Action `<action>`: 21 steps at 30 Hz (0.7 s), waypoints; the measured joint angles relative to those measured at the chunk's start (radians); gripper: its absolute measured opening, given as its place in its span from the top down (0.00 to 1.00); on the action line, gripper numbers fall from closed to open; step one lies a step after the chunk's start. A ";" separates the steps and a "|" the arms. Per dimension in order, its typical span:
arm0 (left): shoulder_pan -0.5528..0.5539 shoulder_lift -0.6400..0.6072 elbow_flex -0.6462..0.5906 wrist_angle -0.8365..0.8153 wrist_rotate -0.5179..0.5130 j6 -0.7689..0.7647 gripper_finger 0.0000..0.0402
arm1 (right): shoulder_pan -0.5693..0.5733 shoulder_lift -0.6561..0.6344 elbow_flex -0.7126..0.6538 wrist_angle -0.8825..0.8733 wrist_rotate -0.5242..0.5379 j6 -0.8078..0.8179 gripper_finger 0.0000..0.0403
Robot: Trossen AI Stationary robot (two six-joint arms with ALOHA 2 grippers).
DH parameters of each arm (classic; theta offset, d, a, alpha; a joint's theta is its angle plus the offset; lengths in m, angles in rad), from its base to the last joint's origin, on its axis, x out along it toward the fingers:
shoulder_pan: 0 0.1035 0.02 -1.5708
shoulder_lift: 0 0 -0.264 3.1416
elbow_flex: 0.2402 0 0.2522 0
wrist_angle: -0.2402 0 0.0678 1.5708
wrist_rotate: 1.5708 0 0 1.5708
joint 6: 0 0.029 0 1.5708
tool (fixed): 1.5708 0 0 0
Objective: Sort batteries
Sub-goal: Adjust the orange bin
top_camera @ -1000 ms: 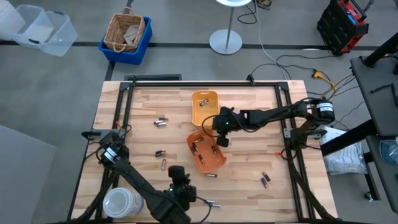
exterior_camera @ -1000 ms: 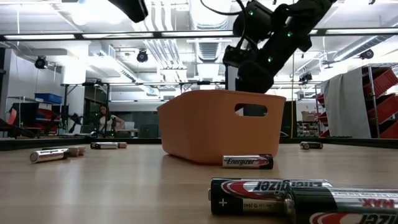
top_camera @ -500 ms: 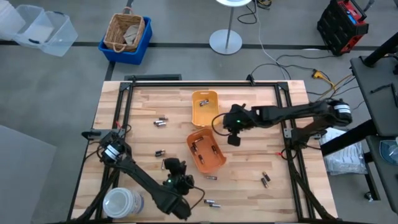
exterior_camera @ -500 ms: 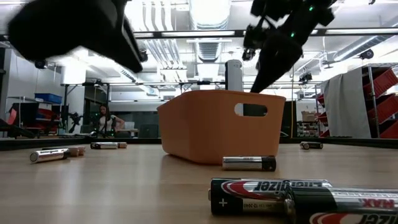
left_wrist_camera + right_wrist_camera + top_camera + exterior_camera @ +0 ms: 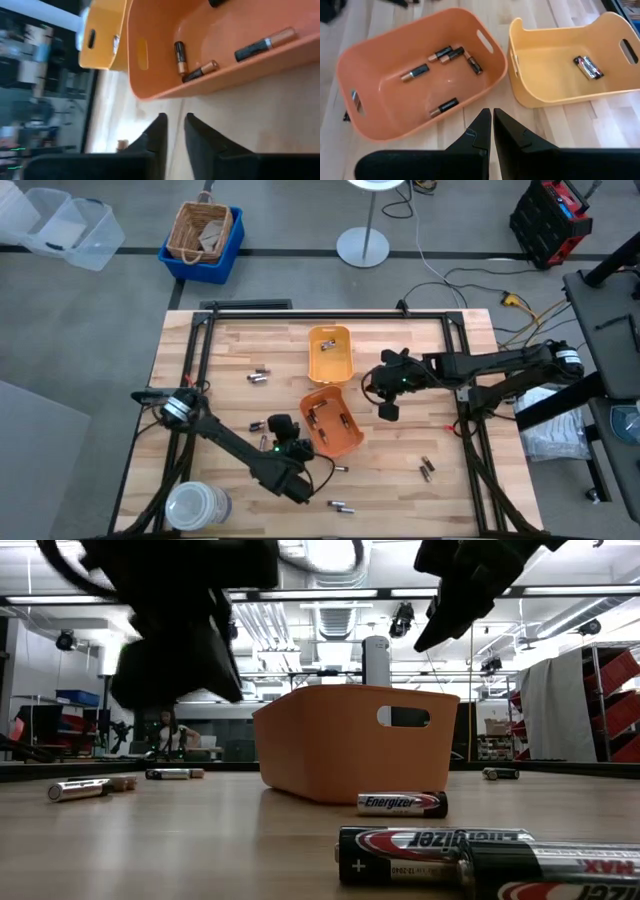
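Hovering just off the orange tray's (image 5: 333, 423) 9 o'clock wall, the left gripper (image 5: 281, 428) sits low over the wooden table (image 5: 230, 395), fingers (image 5: 159, 134) close together w/ only a narrow gap and nothing between them. Right gripper (image 5: 386, 406) hangs at the tray's 3 o'clock side, clear of it, fingers (image 5: 479, 131) pressed nearly together, empty too. Inside the orange tray the right wrist view shows five batteries (image 5: 442, 53): three in a loose cluster mid-tray, one (image 5: 415, 72) apart from them, one (image 5: 444, 107) near a long wall. Yellow-orange tray (image 5: 330, 352) sits at 12 o'clock from the orange one, nearly touching it, w/ a dark-wrapped pair of batteries (image 5: 588, 67) lying side by side on its floor. Loose batteries on the table: a pair (image 5: 258, 376) at approx 10 o'clock from the orange tray, a few at 9 o'clock just beyond the left gripper, one (image 5: 338, 468) at 6 o'clock right below the tray, a pair (image 5: 339, 506) farther out at 6 o'clock near the table edge, another pair (image 5: 427, 469) at 4 o'clock. Low view: an Energizer cell (image 5: 402, 803) lies just in front of the orange tray, two larger-looking cells (image 5: 440, 854) closest to the camera, more (image 5: 85, 787) off toward the far side. White round tub stands at the table's 7 o'clock corner.
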 joint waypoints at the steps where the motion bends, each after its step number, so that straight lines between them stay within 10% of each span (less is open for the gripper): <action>1: -0.001 -0.028 -0.017 0.014 0.024 0.002 0.95 | 0.002 0.000 -0.002 -0.001 0.000 0.000 0.97; 13: 0.060 -0.314 -0.418 0.622 0.086 0.207 1.00 | 0.003 0.001 -0.051 -0.004 0.000 0.016 0.97; 21: 0.117 -0.327 -0.474 0.688 0.085 0.286 1.00 | 0.003 0.001 -0.056 -0.004 0.000 0.015 0.97</action>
